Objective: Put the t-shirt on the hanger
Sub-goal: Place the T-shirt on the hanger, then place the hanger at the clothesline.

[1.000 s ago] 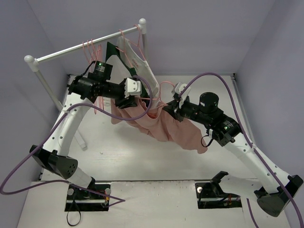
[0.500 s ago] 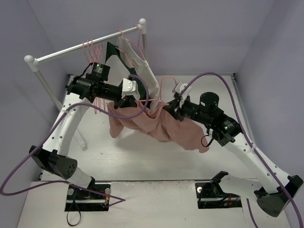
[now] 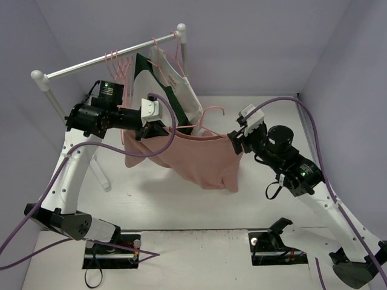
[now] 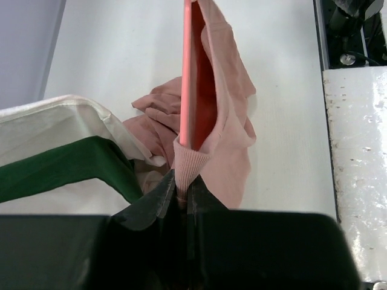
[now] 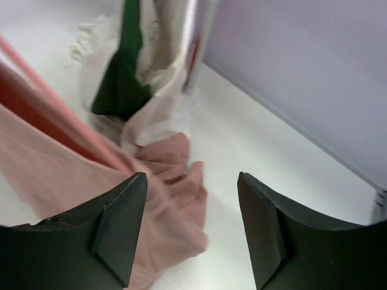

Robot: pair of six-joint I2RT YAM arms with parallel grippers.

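Observation:
The pink t-shirt (image 3: 202,160) hangs spread out above the table, draped over the pink wire hanger (image 3: 210,111), whose hook sticks up above the neck. My left gripper (image 3: 156,129) is shut on the shirt's left end. In the left wrist view its jaws (image 4: 183,192) pinch a ribbed edge of the t-shirt (image 4: 227,121), and the hanger's pink bar (image 4: 187,72) runs inside the cloth. My right gripper (image 3: 235,143) stands open just right of the shirt, holding nothing. In the right wrist view the gripper (image 5: 192,220) is open beside the t-shirt (image 5: 163,193) and the hanger (image 5: 60,118).
A white-and-metal rack pole (image 3: 84,63) crosses the back left and carries several more pink hangers (image 3: 115,60). A white-and-green garment (image 3: 175,84) hangs from the rack just behind the shirt. The rack's leg (image 3: 100,172) stands at the left. Walls close in on both sides.
My right gripper opened, let go of the shirt and drew back to the right. My left arm pulled left, and the shirt now hangs flatter and spread along the hanger.

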